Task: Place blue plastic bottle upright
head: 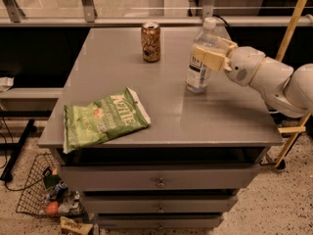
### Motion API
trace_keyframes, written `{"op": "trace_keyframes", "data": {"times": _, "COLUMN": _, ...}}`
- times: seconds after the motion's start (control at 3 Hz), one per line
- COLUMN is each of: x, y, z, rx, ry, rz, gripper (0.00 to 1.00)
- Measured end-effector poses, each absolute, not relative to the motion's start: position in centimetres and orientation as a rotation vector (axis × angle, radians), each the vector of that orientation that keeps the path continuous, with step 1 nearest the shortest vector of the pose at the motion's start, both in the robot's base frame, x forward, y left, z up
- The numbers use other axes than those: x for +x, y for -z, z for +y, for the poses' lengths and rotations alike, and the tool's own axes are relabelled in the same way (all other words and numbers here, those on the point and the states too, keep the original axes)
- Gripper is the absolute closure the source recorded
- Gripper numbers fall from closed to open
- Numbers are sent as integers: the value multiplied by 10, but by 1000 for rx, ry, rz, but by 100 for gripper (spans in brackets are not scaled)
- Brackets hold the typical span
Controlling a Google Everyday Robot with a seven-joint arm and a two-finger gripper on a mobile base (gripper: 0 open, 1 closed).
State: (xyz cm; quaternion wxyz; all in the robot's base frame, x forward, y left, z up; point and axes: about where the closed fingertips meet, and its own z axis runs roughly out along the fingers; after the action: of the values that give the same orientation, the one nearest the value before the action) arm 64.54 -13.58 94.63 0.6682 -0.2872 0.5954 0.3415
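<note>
The blue plastic bottle [199, 65], clear with a white cap and a pale label, stands on the right half of the grey table [146, 92] with its top leaning slightly to the right. My gripper [215, 53] reaches in from the right and is shut on the bottle at label height. One cream finger covers the bottle's front and the other sits behind it. The bottle's base is at or just above the tabletop.
A brown drink can [150, 41] stands upright at the back centre of the table. A green chip bag [103, 119] lies flat at the front left. A wire basket [46, 195] with items sits on the floor at the left. Drawers are below the tabletop.
</note>
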Motion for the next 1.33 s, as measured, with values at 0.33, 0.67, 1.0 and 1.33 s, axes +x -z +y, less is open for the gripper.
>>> {"op": "trace_keyframes", "data": {"times": 0.33, "x": 644, "y": -939, "z": -139, "rx": -630, "ry": -774, "rz": 1328, "gripper": 100}}
{"op": "trace_keyframes", "data": {"times": 0.67, "x": 644, "y": -939, "z": -139, "rx": -630, "ry": -775, "rz": 1326, "gripper": 84}}
{"op": "trace_keyframes", "data": {"times": 1.0, "x": 644, "y": -940, "z": -139, "rx": -630, "ry": -775, "rz": 1326, "gripper": 61}}
{"op": "trace_keyframes", "data": {"times": 1.33, "x": 644, "y": -940, "z": -138, "rx": -630, "ry": -775, "rz": 1326, "gripper": 38}}
